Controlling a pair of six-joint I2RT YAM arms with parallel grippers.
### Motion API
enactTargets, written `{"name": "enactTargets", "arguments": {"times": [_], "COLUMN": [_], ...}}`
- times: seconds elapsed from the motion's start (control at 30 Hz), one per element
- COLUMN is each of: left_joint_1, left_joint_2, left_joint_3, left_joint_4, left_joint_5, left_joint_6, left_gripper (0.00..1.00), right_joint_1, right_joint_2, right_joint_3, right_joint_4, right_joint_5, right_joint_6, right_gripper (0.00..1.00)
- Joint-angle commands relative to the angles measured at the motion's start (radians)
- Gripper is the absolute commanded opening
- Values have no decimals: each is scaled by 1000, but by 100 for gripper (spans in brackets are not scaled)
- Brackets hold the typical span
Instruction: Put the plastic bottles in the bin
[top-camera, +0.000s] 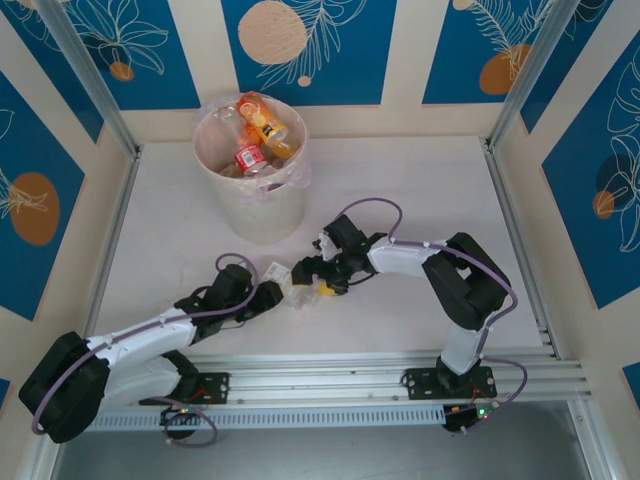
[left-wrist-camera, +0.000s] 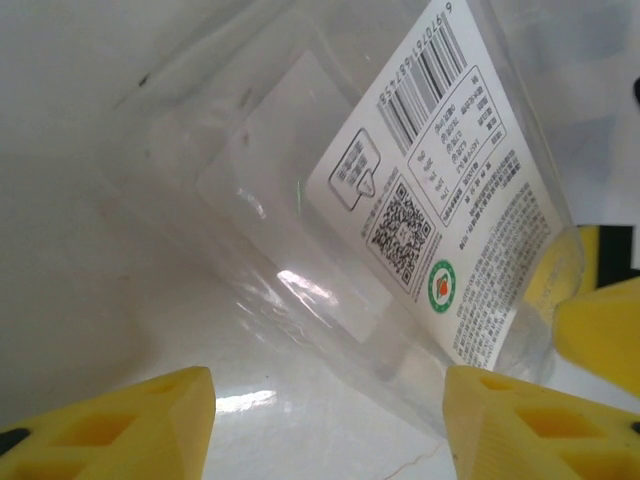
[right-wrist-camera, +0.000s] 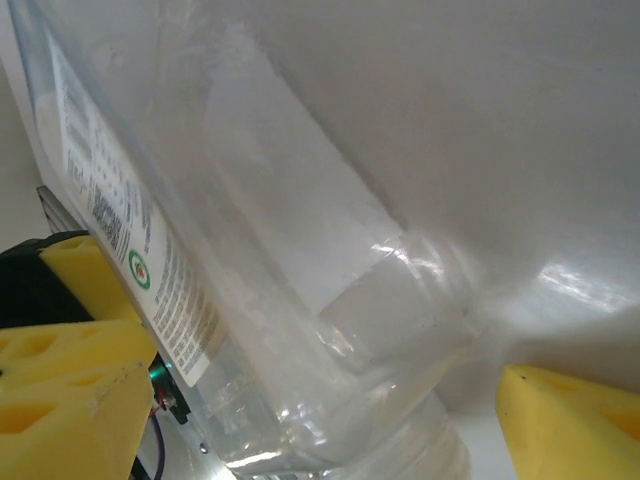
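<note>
A clear bottle (left-wrist-camera: 300, 220) is spotted at the middle of the table (top-camera: 400, 190), caught between the left jaws, which are parted but closing, with one pad (left-wrist-camera: 520, 420) touching it. It is flanked too by the wide-spread right jaws. The bin (top-camera: 262, 215), at 11 o'clock, is stocked with bottles (top-camera: 265, 135).

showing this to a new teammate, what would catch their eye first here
First, the clear bottle with its white barcode-and-QR label, at the middle of the table, with the left arm's yellow fingers and the right arm's yellow fingers reaching in from either side. Next, the cream bin at the back left, with several bottles with orange and red labels inside.
</note>
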Motion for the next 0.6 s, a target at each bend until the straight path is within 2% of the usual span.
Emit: {"name": "enactTargets", "arguments": {"times": [0.0,0.3,0.57], "left_joint_1": [46,83,86], "left_joint_2": [21,-8,-6], "left_joint_3": [-66,-57,-39], "left_joint_4": [28,-5,-15], "left_joint_5": [43,75,76], "left_joint_6": [-37,2,13], "left_gripper": [59,56,57], "right_joint_1": [-5,-15,12], "right_joint_2": [25,85,99], "right_joint_3": [-17,-36,6], "right_joint_4": [60,277,272], "right_joint_5": [-69,-208,-167], "right_joint_6": [24,52,18], "right_gripper": [90,87,83]}}
